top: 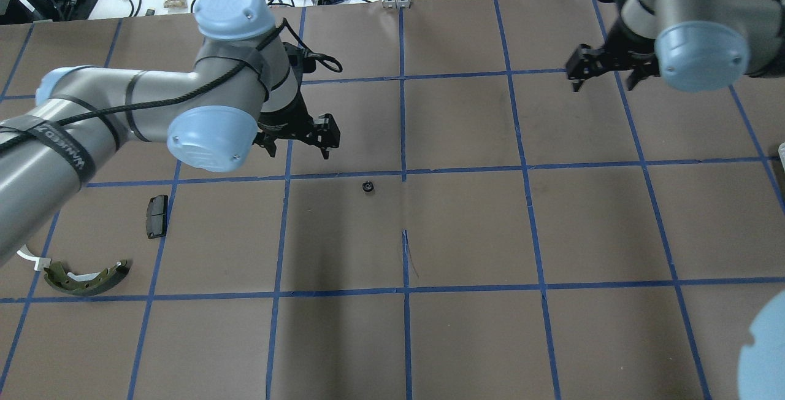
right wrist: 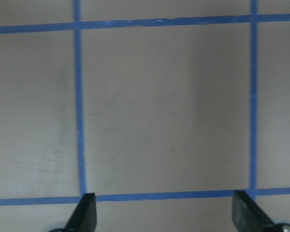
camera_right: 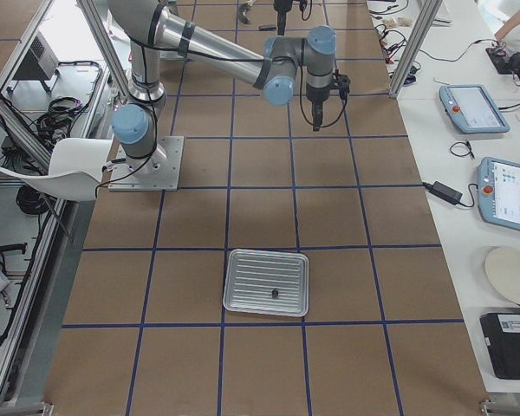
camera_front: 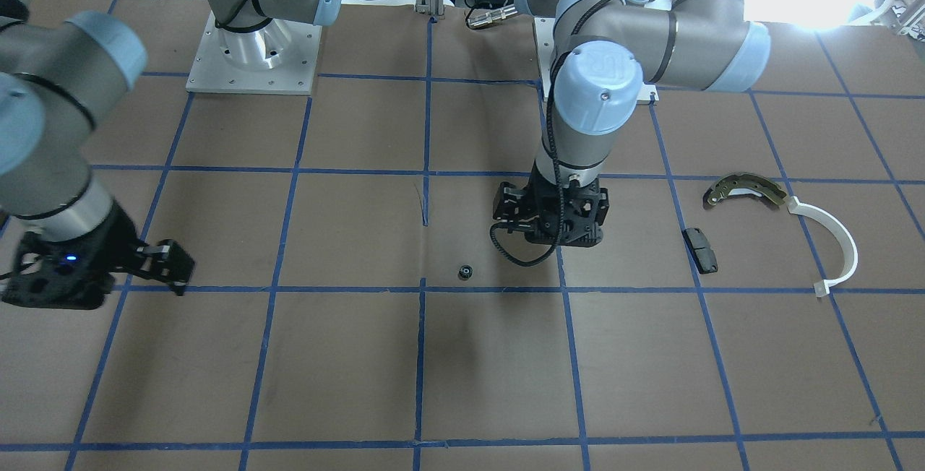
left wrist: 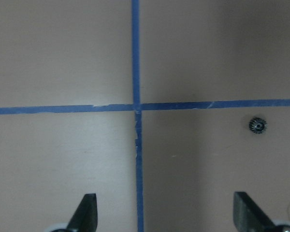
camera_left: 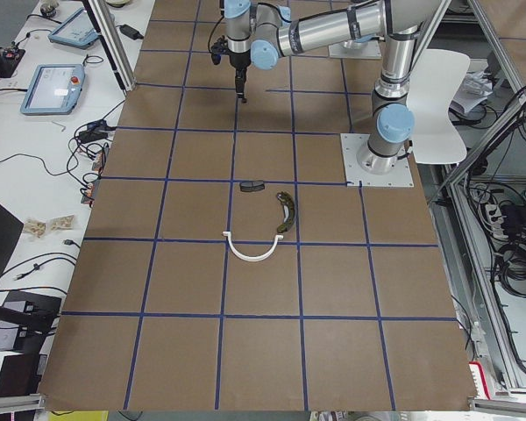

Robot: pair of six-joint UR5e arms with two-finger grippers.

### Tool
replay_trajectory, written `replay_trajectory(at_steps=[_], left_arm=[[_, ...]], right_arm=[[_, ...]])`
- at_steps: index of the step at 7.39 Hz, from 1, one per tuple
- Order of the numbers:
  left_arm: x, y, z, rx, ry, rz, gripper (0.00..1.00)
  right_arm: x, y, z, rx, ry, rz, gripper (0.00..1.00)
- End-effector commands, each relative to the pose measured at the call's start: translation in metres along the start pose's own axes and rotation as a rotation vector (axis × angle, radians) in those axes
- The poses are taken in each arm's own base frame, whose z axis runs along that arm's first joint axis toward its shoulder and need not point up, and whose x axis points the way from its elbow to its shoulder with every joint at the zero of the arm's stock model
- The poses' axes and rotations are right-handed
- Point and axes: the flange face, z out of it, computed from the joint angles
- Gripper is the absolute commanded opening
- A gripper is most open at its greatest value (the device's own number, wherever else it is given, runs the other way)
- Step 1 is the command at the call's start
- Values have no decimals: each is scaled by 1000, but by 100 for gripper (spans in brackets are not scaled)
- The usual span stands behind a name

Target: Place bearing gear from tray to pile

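The bearing gear (camera_front: 465,271) is small, black and toothed. It lies on the brown table by a blue tape line, outside the tray; it also shows in the overhead view (top: 368,187) and the left wrist view (left wrist: 257,125). My left gripper (top: 299,150) hangs open and empty above the table, a short way from the gear and apart from it. The pile is a brake shoe (camera_front: 744,191), a white arc (camera_front: 835,240) and a black pad (camera_front: 700,249). The tray (camera_right: 243,282) holds one small dark part. My right gripper (top: 604,78) is open and empty.
Blue tape divides the brown table into squares. The left arm's elbow hangs over the table between the gear and the pile in the overhead view. A slit in the paper cover (top: 406,253) runs near the table's middle. Tablets and cables lie on side benches.
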Motion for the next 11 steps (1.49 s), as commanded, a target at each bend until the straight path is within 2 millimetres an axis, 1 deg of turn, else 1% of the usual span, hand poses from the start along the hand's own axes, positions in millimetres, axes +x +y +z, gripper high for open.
replay_trajectory(at_steps=[1,2,3,4,5,6,7,8,9,10,11], left_arm=[[44,-8,42,15,2,66,100],[61,-9,61,5,38,89,100],[65,-11,80,-3,38,95,100],[68,-14,100,9,41,98,100],[68,-14,111,3,41,107,87],[69,-16,125,-13,39,109,80],[70,-16,133,-24,39,109,80],[73,-14,135,-31,39,110,80],[73,-15,139,-37,39,114,80],[73,-16,140,-37,39,115,75],[73,-15,140,-38,39,115,55]], right_arm=[[179,33,-3,6,51,-61,100],[241,56,-3,15,75,-68,100],[295,82,8,-4,76,-58,100],[343,101,38,-25,86,-58,100],[376,114,68,-28,90,-82,100],[406,136,96,-48,50,-91,100],[419,146,111,-61,34,-111,100],[423,148,118,-74,30,-113,99],[425,149,121,-80,26,-166,96],[430,152,119,-77,29,-171,92],[434,149,114,-66,49,-164,92]])
